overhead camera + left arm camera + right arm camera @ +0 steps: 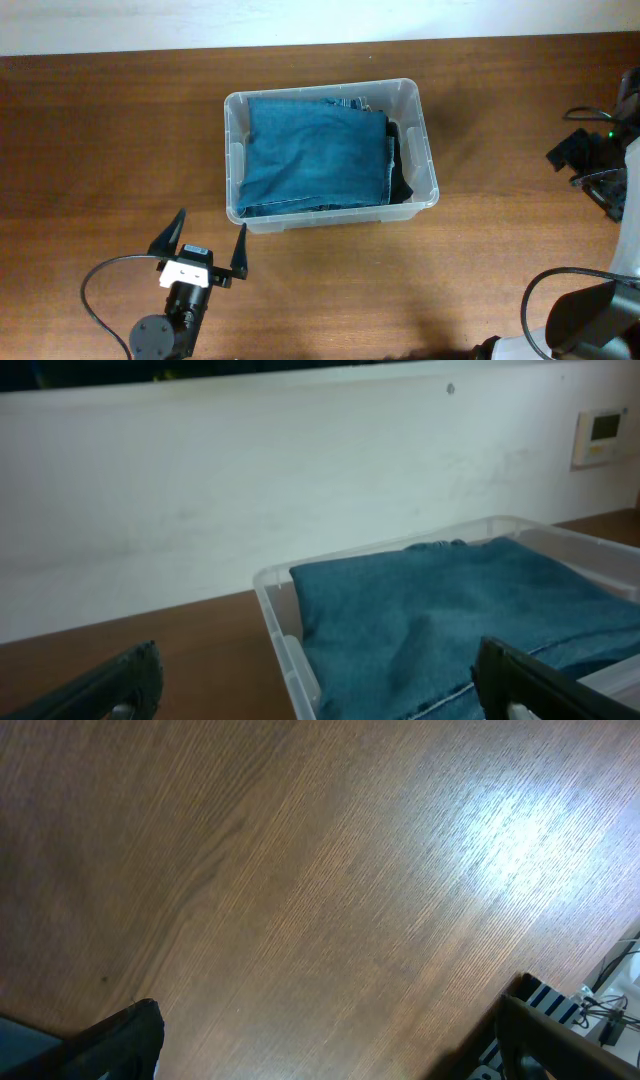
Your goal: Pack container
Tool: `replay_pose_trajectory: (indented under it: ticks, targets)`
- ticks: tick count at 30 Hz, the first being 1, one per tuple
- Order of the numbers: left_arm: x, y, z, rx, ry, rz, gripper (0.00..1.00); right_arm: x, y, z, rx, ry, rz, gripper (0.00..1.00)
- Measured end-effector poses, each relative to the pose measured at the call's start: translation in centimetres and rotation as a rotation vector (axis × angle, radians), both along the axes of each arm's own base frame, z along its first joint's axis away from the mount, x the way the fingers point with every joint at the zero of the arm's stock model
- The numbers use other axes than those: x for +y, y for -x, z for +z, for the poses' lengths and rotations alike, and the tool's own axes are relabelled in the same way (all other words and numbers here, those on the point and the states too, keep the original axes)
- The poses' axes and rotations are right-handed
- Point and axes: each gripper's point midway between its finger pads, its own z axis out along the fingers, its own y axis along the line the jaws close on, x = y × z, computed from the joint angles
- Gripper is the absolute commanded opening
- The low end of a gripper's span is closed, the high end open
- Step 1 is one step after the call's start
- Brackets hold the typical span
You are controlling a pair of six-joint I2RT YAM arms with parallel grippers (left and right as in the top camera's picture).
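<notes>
Brown wood grain runs across the whole surface [100,120], and the container [330,215] sits on it a little past the middle towards the far edge, long side facing the arms. Clear plastic with rounded corners and a thick rim, it looks stiff and light in itself, though its smooth walls would probably slip under a side-on pinch. The surer hold is likely over the rim at a short end, one finger inside and one outside. Folded blue jeans [315,150] fill most of it and lie roughly level with the rim. Being soft, limp denim, they add weight and would give under a press rather than resist. A strip of dark cloth [402,175] shows beneath them along the right-hand end, so that end has less free room for an inside finger. The left fingers [240,255] stand spread wide and hold nothing, just beside the near left corner of the container but not touching it. The right fingers [125,1040] are likewise spread and bare, over plain wood well apart from the container.
</notes>
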Motion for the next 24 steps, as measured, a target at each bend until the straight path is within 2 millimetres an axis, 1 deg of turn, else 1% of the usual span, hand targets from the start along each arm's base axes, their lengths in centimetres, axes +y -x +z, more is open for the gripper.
replay_pose_trajectory:
  ticks: [5, 7, 12, 14, 16, 19, 24]
  targets:
    - [1.2, 0.2, 0.7, -0.039, 0.002, 0.048, 0.99, 0.0, 0.0, 0.0, 0.0, 0.0, 0.0, 0.98]
    - [1.7, 0.4, 0.4, -0.03, 0.001, 0.065, 0.99, 0.0, 0.0, 0.0, 0.0, 0.001, 0.0, 0.99]
    - [2.5, 0.5, -1.1, 0.024, -0.005, 0.099, 0.99, 0.0, 0.0, 0.0, 0.0, 0.001, 0.0, 0.98]
    - [2.7, 0.4, -2.0, 0.06, -0.008, 0.108, 0.99, 0.0, 0.0, 0.0, 0.0, 0.001, 0.0, 0.98]
    - [2.9, 0.4, -3.2, 0.106, -0.012, 0.116, 0.99, 0.0, 0.0, 0.0, -0.001, 0.001, -0.001, 0.99]
    - [3.2, 0.4, -5.5, 0.198, -0.018, 0.129, 0.99, 0.0, 0.0, 0.0, 0.0, 0.0, 0.0, 0.98]
    - [3.3, 0.4, -5.7, 0.205, -0.019, 0.13, 0.99, 0.0, 0.0, 0.0, 0.0, 0.001, 0.0, 0.98]
